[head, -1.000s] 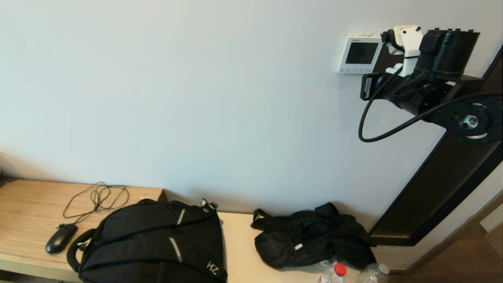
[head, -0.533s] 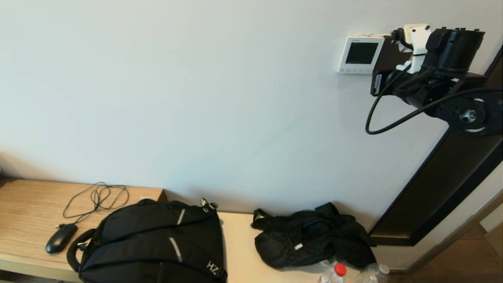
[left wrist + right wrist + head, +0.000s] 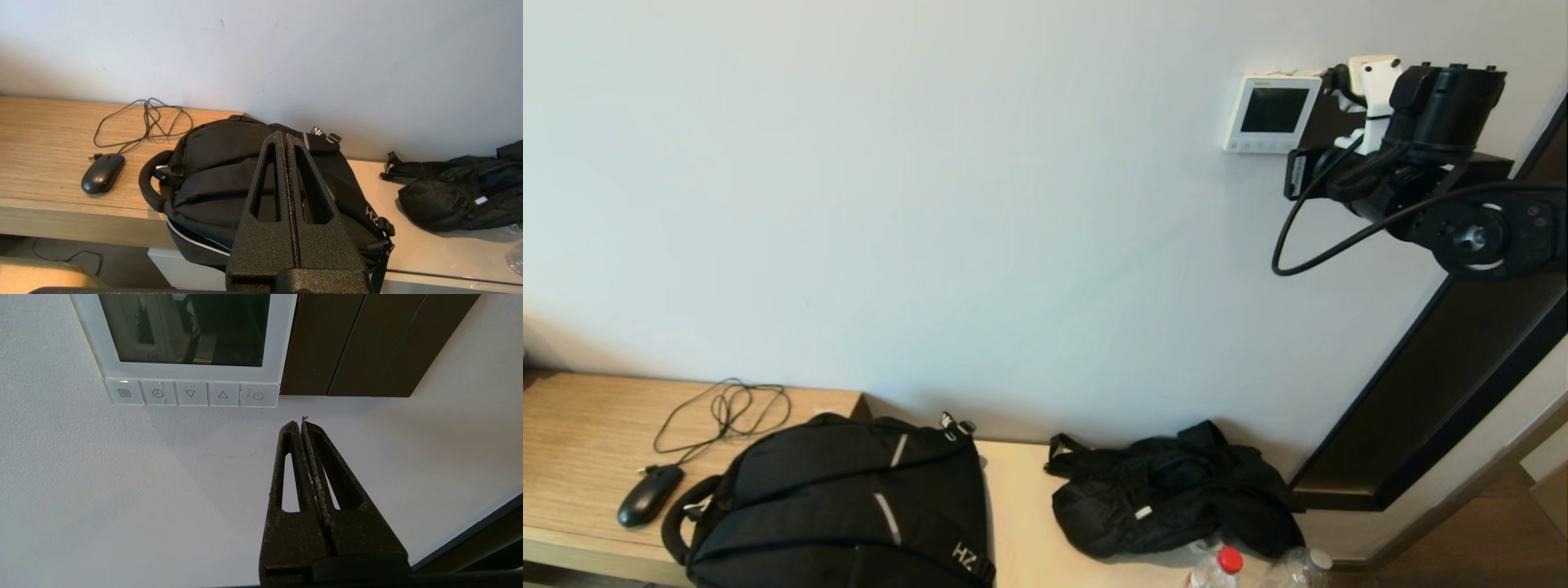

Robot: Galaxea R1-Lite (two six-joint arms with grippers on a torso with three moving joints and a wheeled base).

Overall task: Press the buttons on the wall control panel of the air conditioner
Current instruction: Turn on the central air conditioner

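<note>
Soft, even daylight fills a sharply focused scene; the right gripper [image 3: 302, 424] throws a broad, faint shadow across the wall [image 3: 102, 498] (screen [image 3: 184, 328] shows reflections).

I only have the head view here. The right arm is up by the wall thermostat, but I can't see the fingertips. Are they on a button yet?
Observer: No. In the right wrist view the right gripper is shut, its tip below the row of buttons, off the thermostat.
Operator: Which button is nearest?
Observer: The power button, at the end of the row next to the brown plate.
Operator: Is the screen on?
Observer: The screen is dark, showing only reflections.
Operator: And the left arm?
Observer: The left gripper is shut, above the black backpack.
</note>
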